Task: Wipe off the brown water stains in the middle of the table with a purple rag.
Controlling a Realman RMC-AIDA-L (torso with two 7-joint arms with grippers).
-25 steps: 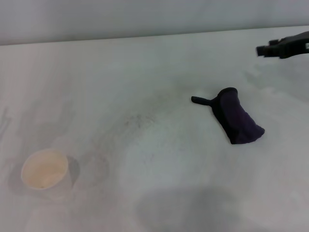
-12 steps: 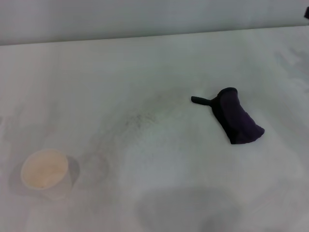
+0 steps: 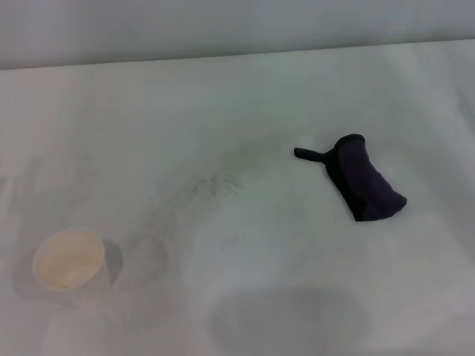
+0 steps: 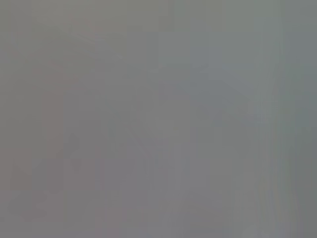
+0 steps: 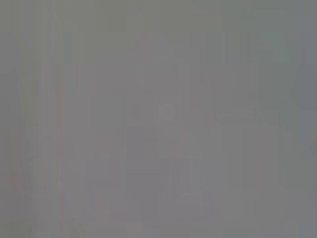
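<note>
**Rag loose on the table, both arms out of view**

The purple rag lies bunched on the white table, a thin tail sticking out from its far end. Nothing is touching it. We'd normally give its place relative to a gripper, but no gripper shows in the head view, and both wrist views show only flat grey. So we cannot tell whether either hand is wide, narrow, or holding anything; certainly neither has the rag.

Toward the left arm's side of the rag, near mid-table, we see a faint arc of dark specks and smear. It reads as pale residue rather than a distinct brown puddle. A small paper cup stands upright well apart from the rag, at the near edge on the left arm's side, with a faint ring mark just beside it.

Step in hand: we can't settle it. A loose rag next to a faint smear fits a stain that's thin and waiting to be wiped. It equally fits a stain already wiped down to a trace, with the rag set down after. So we're not calling a move.

What any further wipe would need, in our judgement: a grip on the rag's bunched body rather than the tail. The cloth also has to press flat, since a wadded rag will skate over residue this thin. Sweeps should stay well short of the cup.
</note>
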